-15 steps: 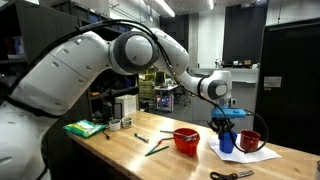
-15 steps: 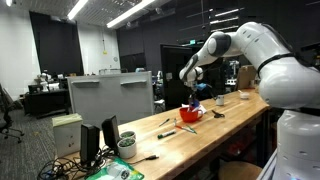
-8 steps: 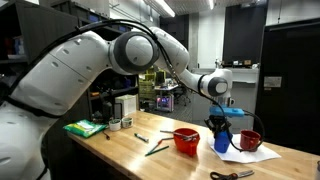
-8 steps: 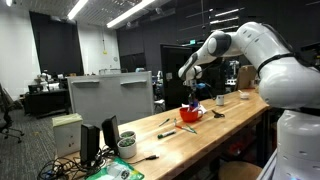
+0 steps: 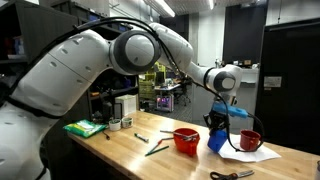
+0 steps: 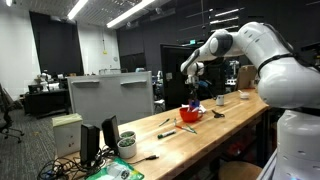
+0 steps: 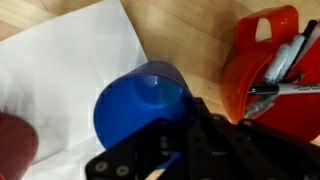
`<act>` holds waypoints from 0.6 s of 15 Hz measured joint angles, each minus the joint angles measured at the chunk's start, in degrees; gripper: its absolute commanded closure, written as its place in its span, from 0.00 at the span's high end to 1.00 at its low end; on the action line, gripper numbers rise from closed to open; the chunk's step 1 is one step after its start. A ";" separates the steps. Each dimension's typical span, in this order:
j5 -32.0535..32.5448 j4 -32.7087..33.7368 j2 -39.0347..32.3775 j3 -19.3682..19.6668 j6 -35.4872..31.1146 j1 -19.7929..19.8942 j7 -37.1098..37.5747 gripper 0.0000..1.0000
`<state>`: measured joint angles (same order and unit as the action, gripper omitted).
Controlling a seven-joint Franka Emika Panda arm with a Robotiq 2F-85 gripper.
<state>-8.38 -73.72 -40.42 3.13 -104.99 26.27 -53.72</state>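
Observation:
My gripper (image 5: 219, 120) is shut on the rim of a blue cup (image 5: 216, 139), which hangs tilted just above the edge of a white paper sheet (image 5: 248, 155). In the wrist view the blue cup (image 7: 138, 104) shows its open mouth, and the black fingers (image 7: 195, 140) cover its lower rim. A red cup (image 5: 186, 140) holding pens stands close beside it on the wooden table (image 5: 130, 160); the wrist view shows that red cup (image 7: 262, 50) at the upper right. In an exterior view the gripper (image 6: 192, 93) hangs beside the red cup (image 6: 190, 114).
A dark red mug (image 5: 249, 140) stands on the paper past the blue cup. Scissors (image 5: 232, 175) lie at the table's front edge, pens and markers (image 5: 156, 147) near the red cup, and a green pad (image 5: 85, 127) with jars at the far end.
The gripper has carried the blue cup sideways off the middle of the paper toward the red cup, and the cup now hangs more tilted.

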 measured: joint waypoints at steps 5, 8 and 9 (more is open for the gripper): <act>-3.48 3.22 -0.72 -0.03 8.53 1.93 -2.21 0.01; -4.58 5.53 -2.13 -0.01 12.14 2.90 -2.33 0.01; -4.85 6.24 -2.66 0.01 13.06 3.19 -2.30 0.01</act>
<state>-13.23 -67.47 -43.08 3.14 -91.93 29.46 -56.01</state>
